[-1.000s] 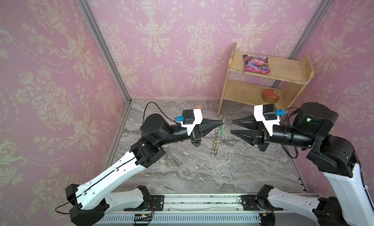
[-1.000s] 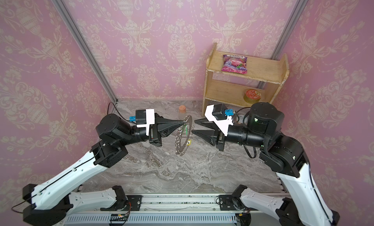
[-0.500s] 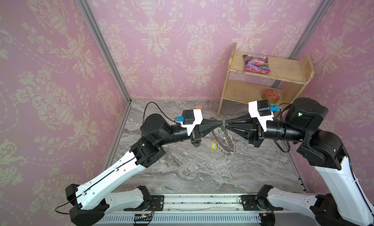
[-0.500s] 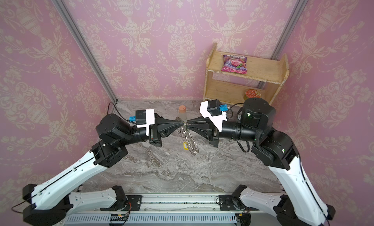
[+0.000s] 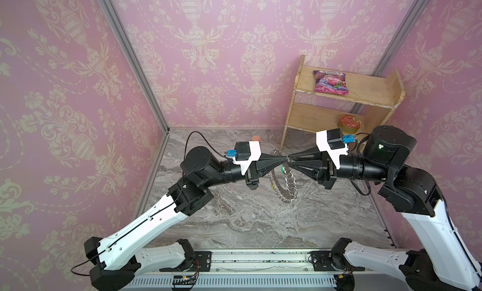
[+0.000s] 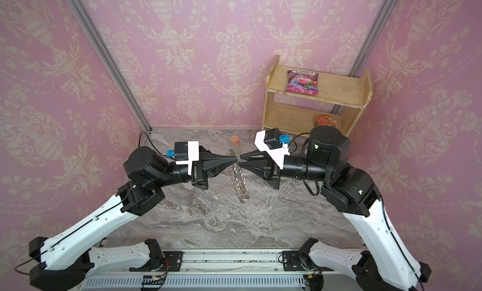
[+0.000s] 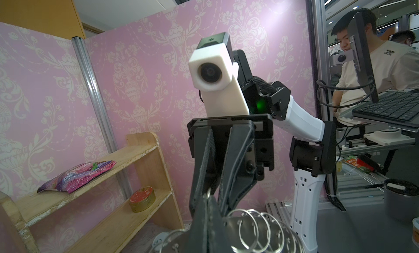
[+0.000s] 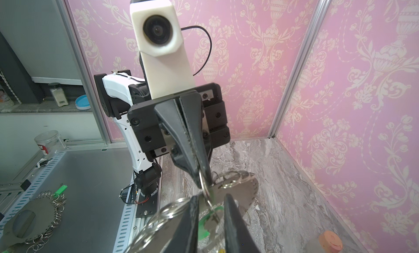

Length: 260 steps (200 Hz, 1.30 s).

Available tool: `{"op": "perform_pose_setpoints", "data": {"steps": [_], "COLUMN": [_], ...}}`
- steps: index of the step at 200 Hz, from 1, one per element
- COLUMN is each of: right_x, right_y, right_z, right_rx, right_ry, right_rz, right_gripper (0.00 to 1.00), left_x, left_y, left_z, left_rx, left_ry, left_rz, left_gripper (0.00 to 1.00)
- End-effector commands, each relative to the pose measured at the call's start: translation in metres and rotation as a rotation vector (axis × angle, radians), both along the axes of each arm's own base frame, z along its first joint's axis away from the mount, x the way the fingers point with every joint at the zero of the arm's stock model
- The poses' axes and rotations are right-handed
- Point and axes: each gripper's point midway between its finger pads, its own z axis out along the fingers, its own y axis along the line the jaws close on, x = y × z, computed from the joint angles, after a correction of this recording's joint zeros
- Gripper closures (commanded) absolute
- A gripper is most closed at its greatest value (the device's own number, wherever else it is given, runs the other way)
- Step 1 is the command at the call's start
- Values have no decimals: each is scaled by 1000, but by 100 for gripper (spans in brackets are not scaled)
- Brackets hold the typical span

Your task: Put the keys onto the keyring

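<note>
Pinching the keyring (image 5: 285,184) by a rim ring in the left pincer (image 5: 286,159), tips pressed together, disc hanging on edge just below. Meeting it tip to tip with the right pincer (image 5: 292,159), narrowed at the rim rings; gripping or not, cannot tell. With a green key (image 8: 205,228) beside the disc. Above a grey marbled bench (image 5: 247,219), amid pink papered walls (image 5: 208,55), a wooden shelf (image 5: 365,94) at the back. Both arms stretched level, reaching inward.
</note>
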Motion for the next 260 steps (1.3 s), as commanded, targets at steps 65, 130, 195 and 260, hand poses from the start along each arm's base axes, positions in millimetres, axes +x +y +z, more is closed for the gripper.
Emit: {"op": "perform_pose_setpoints", "data": {"steps": [65, 130, 195, 260], "right_x": [-2, -3, -2, -2], "right_y": [2, 3, 5, 2], "right_z": [1, 5, 5, 3], "right_rx": [23, 41, 46, 25], "right_ry": [21, 23, 28, 19], "right_rz": [20, 30, 37, 20], "right_gripper": [88, 89, 98, 100], "left_x": [-12, -13, -14, -7], "left_y": [13, 13, 14, 12], "left_z": [29, 28, 29, 20], "left_rx": [-80, -79, -79, -48], "left_ry": [-34, -29, -30, 0], "left_rz": [-28, -33, -35, -4], "left_gripper": [100, 100, 100, 100]}}
